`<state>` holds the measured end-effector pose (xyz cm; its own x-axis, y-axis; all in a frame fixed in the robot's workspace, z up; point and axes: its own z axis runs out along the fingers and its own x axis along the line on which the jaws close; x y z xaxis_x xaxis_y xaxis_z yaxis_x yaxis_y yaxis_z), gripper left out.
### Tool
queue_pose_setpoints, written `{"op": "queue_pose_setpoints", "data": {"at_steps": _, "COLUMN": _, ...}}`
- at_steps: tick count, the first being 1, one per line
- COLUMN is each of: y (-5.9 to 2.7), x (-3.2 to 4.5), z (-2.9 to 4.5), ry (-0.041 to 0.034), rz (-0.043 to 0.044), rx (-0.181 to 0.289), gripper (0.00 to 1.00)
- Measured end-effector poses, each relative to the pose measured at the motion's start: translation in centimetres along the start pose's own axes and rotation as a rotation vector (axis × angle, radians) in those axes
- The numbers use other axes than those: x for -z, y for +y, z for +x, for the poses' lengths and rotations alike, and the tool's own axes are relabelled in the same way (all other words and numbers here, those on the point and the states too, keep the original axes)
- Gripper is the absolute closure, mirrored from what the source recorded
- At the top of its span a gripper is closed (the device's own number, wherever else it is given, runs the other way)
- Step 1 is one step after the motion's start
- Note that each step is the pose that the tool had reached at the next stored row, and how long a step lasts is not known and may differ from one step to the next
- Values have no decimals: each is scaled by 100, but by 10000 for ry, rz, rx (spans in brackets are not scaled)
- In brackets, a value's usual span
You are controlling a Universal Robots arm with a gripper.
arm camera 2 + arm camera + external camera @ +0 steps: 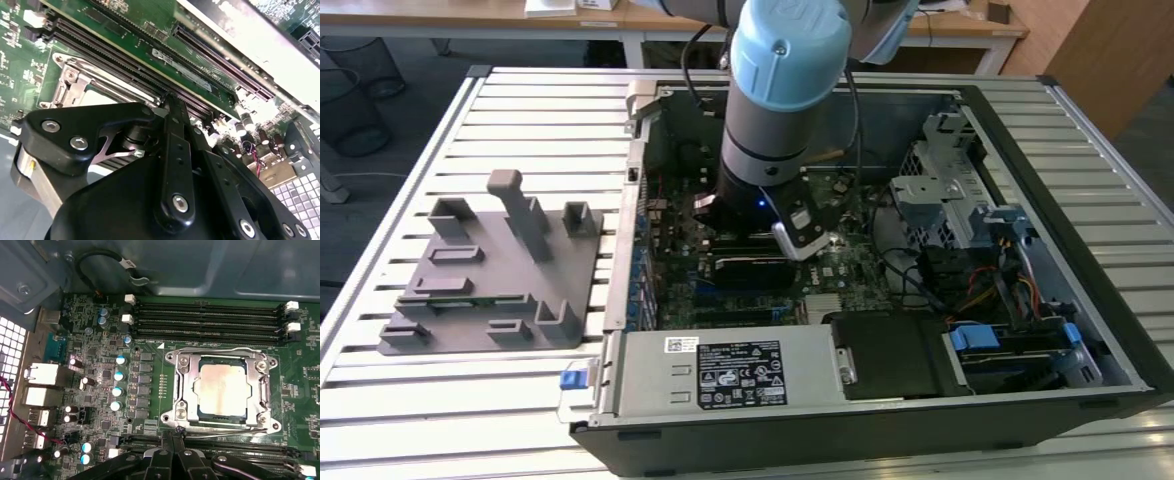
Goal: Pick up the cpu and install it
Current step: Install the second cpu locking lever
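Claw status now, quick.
Claw: shut, holding nothing, poised at the edge of the socket frame; the cpu sits in the socket.

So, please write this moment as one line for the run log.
arm: over motherboard in open computer case | gripper: closed, at socket frame edge | cpu: seated in socket | grey tray: beside case
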<state>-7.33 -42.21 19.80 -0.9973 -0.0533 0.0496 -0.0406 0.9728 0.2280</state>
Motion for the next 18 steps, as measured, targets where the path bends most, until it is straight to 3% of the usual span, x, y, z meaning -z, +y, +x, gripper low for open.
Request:
{"op": "queue_pose_setpoints", "data": {"at_steps": 8, "y": -15, "x": -65, "z": 4, "ry": -6, "rz": -150, "rx": 9, "gripper": 89}}
{"op": "queue_pose_setpoints", "data": {"at_steps": 18, "y": -8, "x": -38, "z": 14, "ry": -12, "rz": -211, "rx": 14, "gripper": 89}}
